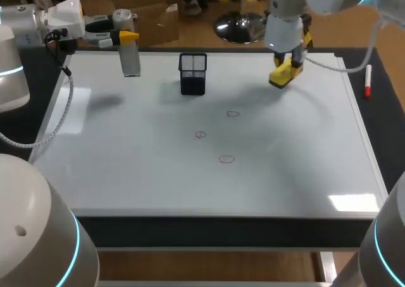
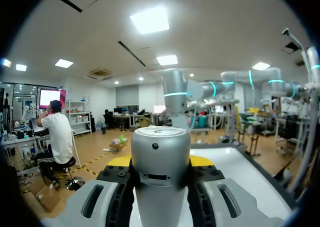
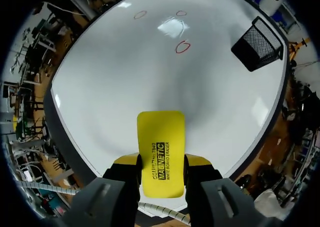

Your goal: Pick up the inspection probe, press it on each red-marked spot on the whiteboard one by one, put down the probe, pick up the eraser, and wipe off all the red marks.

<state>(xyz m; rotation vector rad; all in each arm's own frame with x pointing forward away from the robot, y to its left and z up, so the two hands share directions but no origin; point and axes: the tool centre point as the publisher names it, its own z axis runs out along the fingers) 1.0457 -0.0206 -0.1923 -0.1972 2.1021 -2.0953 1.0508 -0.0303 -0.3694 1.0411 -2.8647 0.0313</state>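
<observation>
The grey cylindrical inspection probe [image 1: 130, 58] hangs upright above the whiteboard's [image 1: 126, 167] far left corner, with my left gripper [image 1: 127, 38] shut on its upper part. In the left wrist view the probe [image 2: 160, 167] fills the space between the fingers. My right gripper [image 1: 286, 66] is shut on the yellow eraser [image 1: 281, 76], held just above the board's far right area. The eraser [image 3: 161, 149] sticks out ahead of the right gripper [image 3: 161, 162]. Three small red marks [image 1: 233, 114] [image 1: 200, 134] [image 1: 226, 158] lie near the board's middle, ahead of the eraser [image 3: 183, 47].
A black mesh cup [image 1: 193, 73] stands at the far middle of the board, between the two grippers, and also shows in the right wrist view [image 3: 260, 42]. A red marker [image 1: 367, 85] lies on the dark table past the board's right edge.
</observation>
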